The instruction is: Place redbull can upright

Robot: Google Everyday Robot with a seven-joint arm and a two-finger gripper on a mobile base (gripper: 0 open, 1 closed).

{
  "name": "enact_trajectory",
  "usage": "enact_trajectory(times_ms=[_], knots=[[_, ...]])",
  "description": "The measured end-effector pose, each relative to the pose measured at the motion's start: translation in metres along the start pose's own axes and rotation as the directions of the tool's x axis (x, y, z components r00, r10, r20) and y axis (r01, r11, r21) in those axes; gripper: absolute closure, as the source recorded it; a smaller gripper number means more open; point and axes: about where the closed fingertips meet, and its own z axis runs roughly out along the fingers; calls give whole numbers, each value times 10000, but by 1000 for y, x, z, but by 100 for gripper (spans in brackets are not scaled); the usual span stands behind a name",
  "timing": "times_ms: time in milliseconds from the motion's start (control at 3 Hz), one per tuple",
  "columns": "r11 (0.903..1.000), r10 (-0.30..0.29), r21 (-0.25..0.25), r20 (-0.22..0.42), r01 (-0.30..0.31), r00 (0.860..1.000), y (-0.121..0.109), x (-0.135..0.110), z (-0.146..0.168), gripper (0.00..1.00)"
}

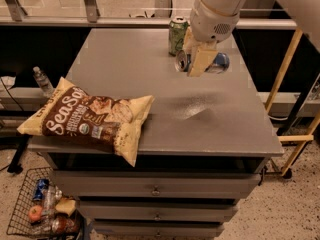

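The redbull can [219,63] is blue and silver and lies on its side in my gripper [198,65]. Its silver top points left. The gripper hangs from the white arm at the top right and is shut on the can's middle, with a cream finger [202,59] across the front of it. The can is held a little above the grey table [150,64], a little right of the middle. A bright patch of glare lies on the table below and in front of it.
A shorter green can [177,34] stands upright just behind and left of the gripper. A SeaSalt chip bag [87,116] lies at the table's front left, overhanging the edge. A wire basket [42,209] with items sits on the floor at left. Drawers are under the table.
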Motion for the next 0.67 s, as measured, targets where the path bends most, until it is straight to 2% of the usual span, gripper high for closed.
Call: enact_trajectory(times_ms=[333, 667], knots=[[9879, 1429, 304, 2043, -1522, 9684, 3, 9, -23, 100], [9578, 2489, 312, 4065, -2857, 8791, 9, 8, -41, 100]])
